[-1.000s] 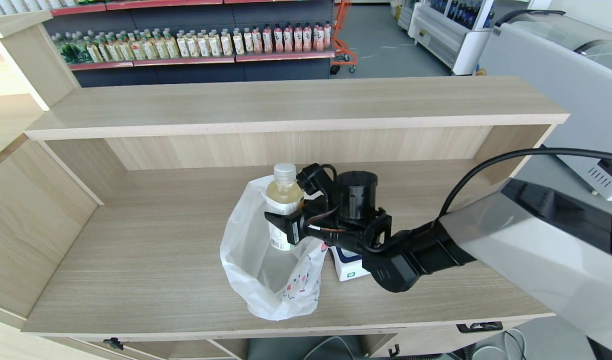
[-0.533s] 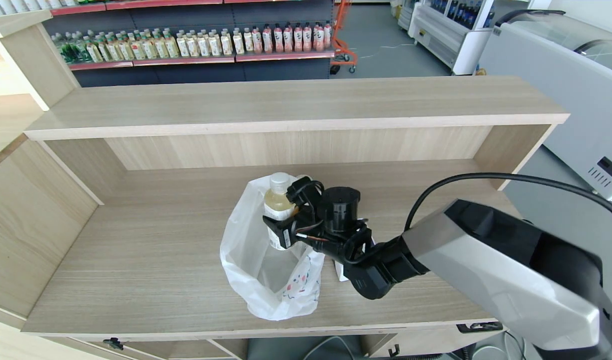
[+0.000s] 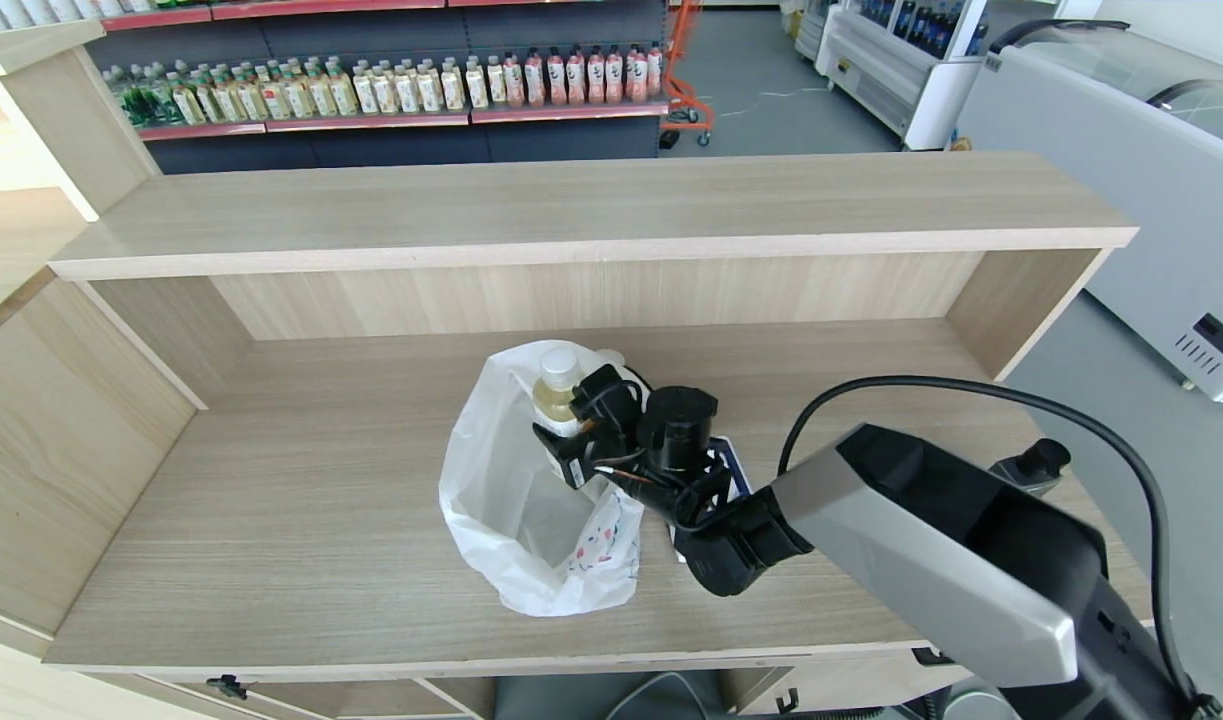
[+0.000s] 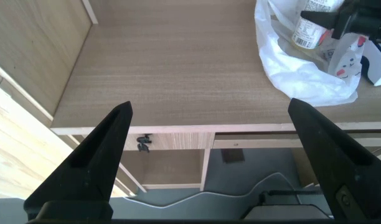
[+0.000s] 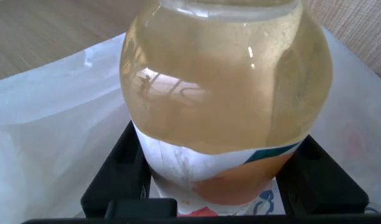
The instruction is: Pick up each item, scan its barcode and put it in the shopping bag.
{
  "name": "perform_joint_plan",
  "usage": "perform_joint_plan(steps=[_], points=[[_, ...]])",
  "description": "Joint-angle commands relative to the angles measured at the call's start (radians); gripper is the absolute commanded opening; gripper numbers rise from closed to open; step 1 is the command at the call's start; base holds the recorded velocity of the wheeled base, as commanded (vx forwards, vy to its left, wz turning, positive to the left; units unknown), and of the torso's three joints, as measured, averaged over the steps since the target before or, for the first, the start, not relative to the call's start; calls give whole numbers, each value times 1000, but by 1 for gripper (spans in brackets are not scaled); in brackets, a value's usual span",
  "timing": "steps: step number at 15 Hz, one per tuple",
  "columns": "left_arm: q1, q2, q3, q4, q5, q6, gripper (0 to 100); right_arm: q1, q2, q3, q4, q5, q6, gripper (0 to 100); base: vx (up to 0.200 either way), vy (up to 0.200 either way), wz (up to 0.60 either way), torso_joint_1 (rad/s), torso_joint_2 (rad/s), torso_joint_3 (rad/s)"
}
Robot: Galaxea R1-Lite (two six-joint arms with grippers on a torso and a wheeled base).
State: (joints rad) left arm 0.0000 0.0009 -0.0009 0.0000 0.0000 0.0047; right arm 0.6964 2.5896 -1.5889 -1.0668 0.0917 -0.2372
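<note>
Counter (image 3: 271, 500) | one shopping bag (image 3: 506, 505) | right end effector (image 3: 571, 432) grips one bottle (image 3: 554, 400) (upright) | left end effector (image 4: 209, 111) spread

Head cam: bright, even overhead store light. Shopping bag (image 3: 516, 500) is lit through, with only a faint soft shadow on the worktop (image 3: 301, 520) right around it. The back panel behind the bag sits in shade under the upper ledge (image 3: 591, 205). Floor (image 3: 6, 160) far left of the bag is blown out, and there's glare on the freezer (image 3: 1151, 110) lid far right of it. The ledge line bows slightly toward the edges. Left wrist cam: left end effector (image 4: 209, 107) fingers (image 4: 97, 162) read as flat black silhouettes. Right wrist cam: bottle (image 5: 228, 93) carries warped reflections and one specular dot.
</note>
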Motion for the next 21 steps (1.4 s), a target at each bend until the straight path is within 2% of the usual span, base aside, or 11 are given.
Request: perform_joint_plan(steps=[1, 2, 3, 7, 10, 13, 15, 17, 19, 21], points=[[0, 1, -1, 0, 0, 1, 100, 0, 18, -13, -1, 0, -2, 0, 0, 0, 0, 0, 0, 0], [0, 1, -1, 0, 0, 1, 100, 0, 15, -8, -2, -1, -1, 0, 0, 0, 0, 0, 0, 0], [0, -1, -1, 0, 0, 1, 100, 0, 15, -8, -2, -1, -1, 100, 0, 0, 0, 0, 0, 0], [0, 1, 1, 0, 0, 1, 100, 2, -11, -14, 1, -13, 10, 100, 0, 0, 0, 0, 0, 0], [0, 1, -1, 0, 0, -2, 100, -11, -111, -2, 30, -29, 130, 100, 0, 0, 0, 0, 0, 0], [0, 1, 1, 0, 0, -2, 100, -21, -256, -3, 214, -87, 305, 100, 0, 0, 0, 0, 0, 0], [0, 1, -1, 0, 0, -2, 100, -40, -333, 14, 283, -106, 337, 100, 0, 0, 0, 0, 0, 0], [0, 1, -1, 0, 0, -2, 100, -64, -408, 86, 283, -104, 363, 100, 0, 0, 0, 0, 0, 0], [0, 1, 1, 0, 0, -2, 100, -89, -511, 222, 277, -106, 372, 100, 0, 0, 0, 0, 0, 0], [0, 1, -1, 0, 0, -2, 100, -129, -684, 471, 266, -107, 372, 100, 0, 0, 0, 0, 0, 0]])
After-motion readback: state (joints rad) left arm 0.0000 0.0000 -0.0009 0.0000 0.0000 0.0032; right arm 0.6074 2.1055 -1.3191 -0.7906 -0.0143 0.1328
